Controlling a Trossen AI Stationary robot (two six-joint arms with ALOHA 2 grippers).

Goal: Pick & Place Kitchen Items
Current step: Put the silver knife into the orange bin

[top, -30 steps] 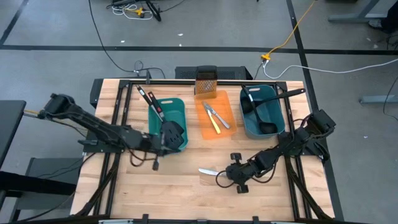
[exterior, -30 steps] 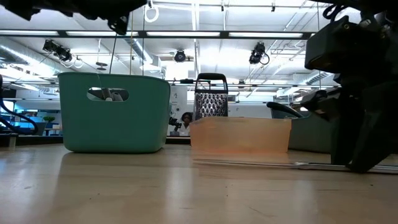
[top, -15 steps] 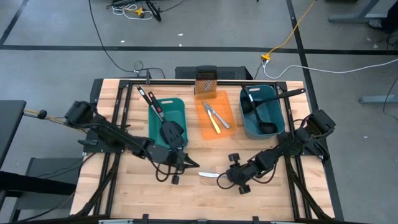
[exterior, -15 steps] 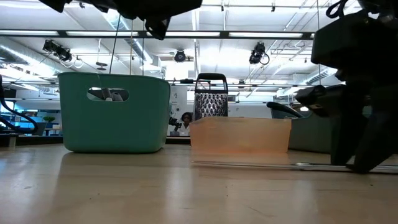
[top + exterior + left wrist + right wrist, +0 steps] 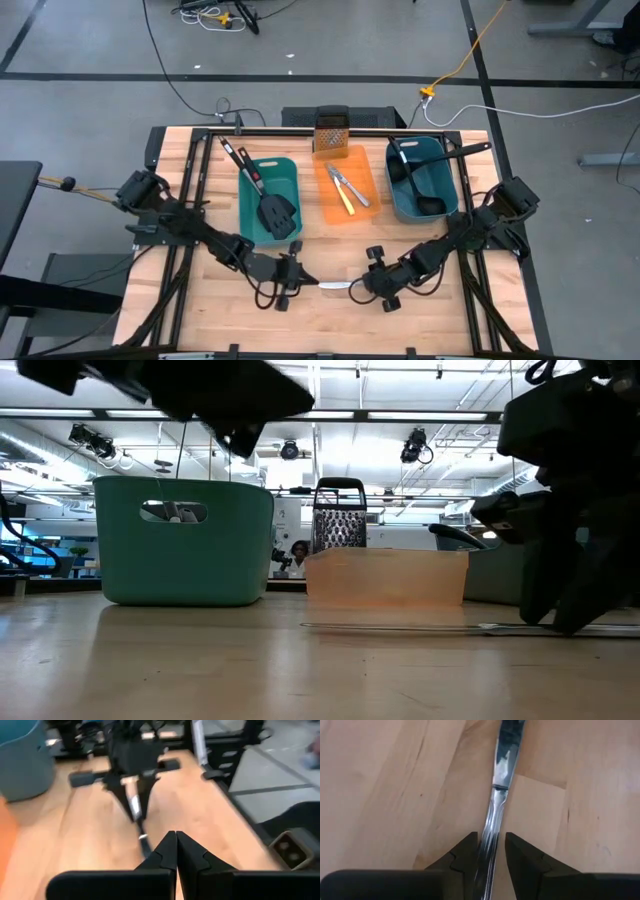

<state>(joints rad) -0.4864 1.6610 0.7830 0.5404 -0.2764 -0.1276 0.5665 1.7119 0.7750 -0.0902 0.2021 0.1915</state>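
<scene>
Lying flat on the tabletop (image 5: 200, 310) between the two grippers, the silver table knife (image 5: 495, 800) is a thin, stiff and smooth piece of metal, light but slippery, and so low that it gives very little edge to catch. The right gripper (image 5: 490, 851) has its fingers a little apart on both sides of the handle, which looks like the best place to hold, because it is thicker than the blade. The left gripper (image 5: 176, 851) hovers near the blade tip with its fingers pressed together and empty. I think a firm squeeze across the handle is needed, or the knife may slide.
</scene>
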